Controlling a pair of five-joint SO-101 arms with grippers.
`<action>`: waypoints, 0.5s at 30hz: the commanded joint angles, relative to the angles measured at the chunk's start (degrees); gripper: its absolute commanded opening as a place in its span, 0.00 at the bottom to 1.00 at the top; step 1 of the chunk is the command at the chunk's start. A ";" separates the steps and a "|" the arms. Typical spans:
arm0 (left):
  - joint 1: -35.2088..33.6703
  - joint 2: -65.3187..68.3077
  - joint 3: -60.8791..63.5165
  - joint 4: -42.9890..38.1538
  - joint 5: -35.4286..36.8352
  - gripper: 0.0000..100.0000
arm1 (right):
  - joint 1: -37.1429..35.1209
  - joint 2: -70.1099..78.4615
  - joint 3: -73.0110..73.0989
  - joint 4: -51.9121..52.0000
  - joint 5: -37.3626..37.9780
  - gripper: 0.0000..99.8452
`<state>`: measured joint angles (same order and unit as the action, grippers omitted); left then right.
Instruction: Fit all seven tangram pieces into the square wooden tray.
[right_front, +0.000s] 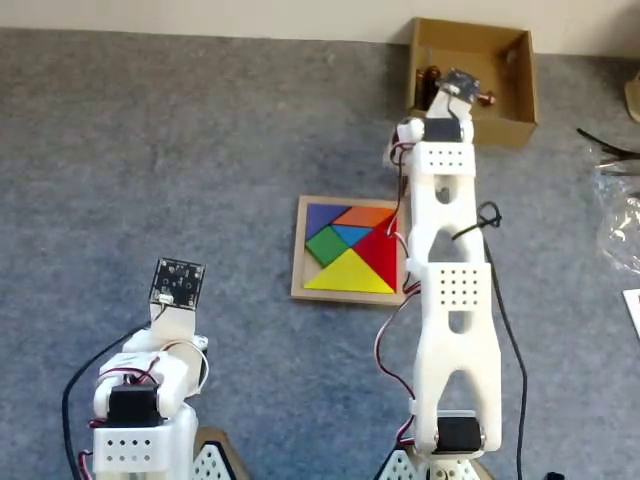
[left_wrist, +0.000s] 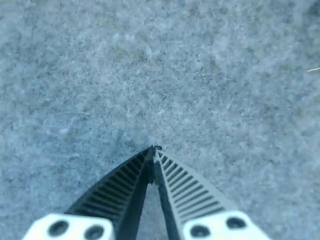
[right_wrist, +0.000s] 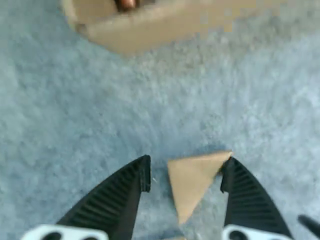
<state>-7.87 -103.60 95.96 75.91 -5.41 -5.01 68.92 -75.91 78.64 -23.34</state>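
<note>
high camera: fixed overhead, faced down on the grey felt table (right_front: 150, 130), set far enough back to take in both arms. left wrist camera: sat behind the left gripper (left_wrist: 152, 150), looked along its closed fingers, very near the felt just past the tips. right wrist camera: sat behind the right gripper (right_wrist: 186, 162), looked out between its spread fingers, low over the felt, cardboard box (right_wrist: 150, 27) ahead of the tips. shared: box appeared in high and right wrist views; felt in all three.
</note>
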 joint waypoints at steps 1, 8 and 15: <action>1.27 -0.31 1.19 0.09 0.35 0.01 | -0.13 -0.48 -2.68 -3.12 -0.62 0.22; 1.27 -0.31 1.19 0.09 0.35 0.01 | -0.04 -0.40 -2.59 0.13 -3.34 0.18; 1.27 -0.31 1.19 0.09 0.35 0.01 | 0.48 -0.40 -2.59 4.44 -3.78 0.14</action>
<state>-7.87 -103.60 95.96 75.91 -5.41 -4.66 69.63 -75.91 79.87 -26.51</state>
